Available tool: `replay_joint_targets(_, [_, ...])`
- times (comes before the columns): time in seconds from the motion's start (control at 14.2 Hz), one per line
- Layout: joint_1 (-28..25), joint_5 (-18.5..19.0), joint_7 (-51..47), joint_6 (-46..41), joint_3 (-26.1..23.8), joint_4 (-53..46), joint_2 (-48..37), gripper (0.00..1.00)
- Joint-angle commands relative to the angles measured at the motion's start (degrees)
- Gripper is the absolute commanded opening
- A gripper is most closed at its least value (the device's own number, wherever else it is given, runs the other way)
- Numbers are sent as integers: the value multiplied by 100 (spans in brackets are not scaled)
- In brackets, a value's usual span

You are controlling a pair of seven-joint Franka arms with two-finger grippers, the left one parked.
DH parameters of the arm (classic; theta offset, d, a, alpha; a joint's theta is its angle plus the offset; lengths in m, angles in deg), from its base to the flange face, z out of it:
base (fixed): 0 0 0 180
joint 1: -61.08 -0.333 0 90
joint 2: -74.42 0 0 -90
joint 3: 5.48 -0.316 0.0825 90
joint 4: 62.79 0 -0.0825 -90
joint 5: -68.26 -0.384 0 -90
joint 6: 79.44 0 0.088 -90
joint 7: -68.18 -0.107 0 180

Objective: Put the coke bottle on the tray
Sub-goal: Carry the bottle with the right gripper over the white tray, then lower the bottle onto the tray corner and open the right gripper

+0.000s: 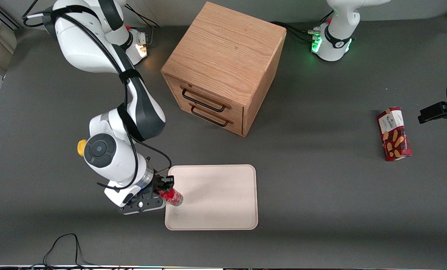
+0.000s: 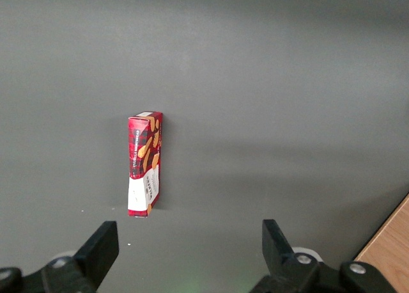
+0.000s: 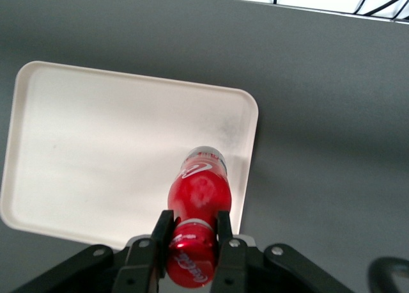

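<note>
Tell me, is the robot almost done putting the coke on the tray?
Nearly. The gripper already grips the coke bottle near its cap and holds it over the tray, at the edge nearest the working arm. Left to do: set it down and let go.

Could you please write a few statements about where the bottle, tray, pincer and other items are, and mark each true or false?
1. The pincer is shut on the coke bottle. True.
2. The coke bottle is over the tray. True.
3. The wafer box lies on the tray. False: it lies on the table toward the parked arm's end.
4. A drawer of the wooden cabinet is open. False: both are closed.
</note>
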Motion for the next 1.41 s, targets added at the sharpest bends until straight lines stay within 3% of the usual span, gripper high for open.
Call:
replay_joint_targets(0.0, [30,-43,322,313,86,-17,158,3])
replay_joint_targets(0.7, [30,-69,376,578,122,158,396,3])
replay_joint_targets(0.77, [30,-69,367,587,122,220,396,7])
replay_joint_targets(0.84, [30,-69,306,604,122,220,387,45])
replay_joint_targets(0.91, [30,-87,288,604,122,229,370,92])
replay_joint_targets(0.98, [30,-113,288,604,122,238,344,100])
replay_joint_targets(1.34, [30,-105,131,526,122,247,169,100])
